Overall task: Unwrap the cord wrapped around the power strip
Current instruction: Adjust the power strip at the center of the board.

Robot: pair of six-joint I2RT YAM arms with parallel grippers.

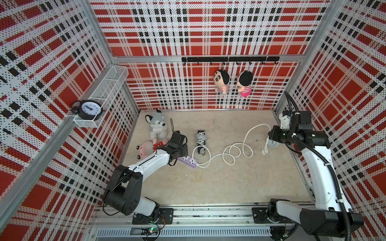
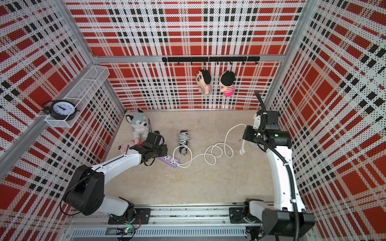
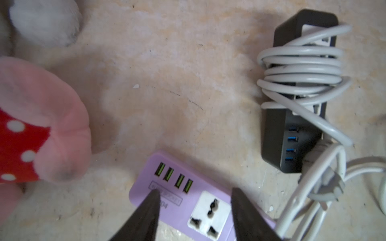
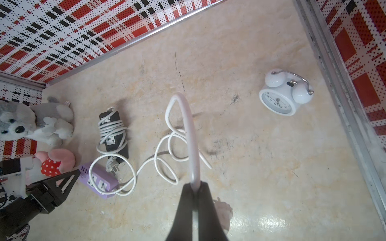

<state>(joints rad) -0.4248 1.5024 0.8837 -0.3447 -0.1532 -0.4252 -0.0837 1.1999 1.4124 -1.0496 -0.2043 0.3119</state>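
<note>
Purple power strip lies flat on the floor, left of centre and set at an angle, with its cord end pointing toward the middle. Plaid walls with metal rails along their feet close the floor in on three sides. The broadest bare stretch runs from the strip and cord forward to the arm bases.

The left gripper hangs over the strip's socket face with its jaws apart. I cannot tell whether the tips touch the face. The right gripper, raised near the right wall, is clamped on the white cord.

A husky plush sits at the back left corner. A pink plush lies just beside the strip's USB end, which crowds that side.

A black power strip lies near the purple one but apart from it, with a grey cord wound tightly round its middle.

The white cord leaves the purple strip, curls in loose loops across mid-floor, then arcs up to the right gripper. One loop rings the grey plug of the black strip.

A white alarm clock lies near the right rail. The white plug hangs below the right gripper, close to the clock.
</note>
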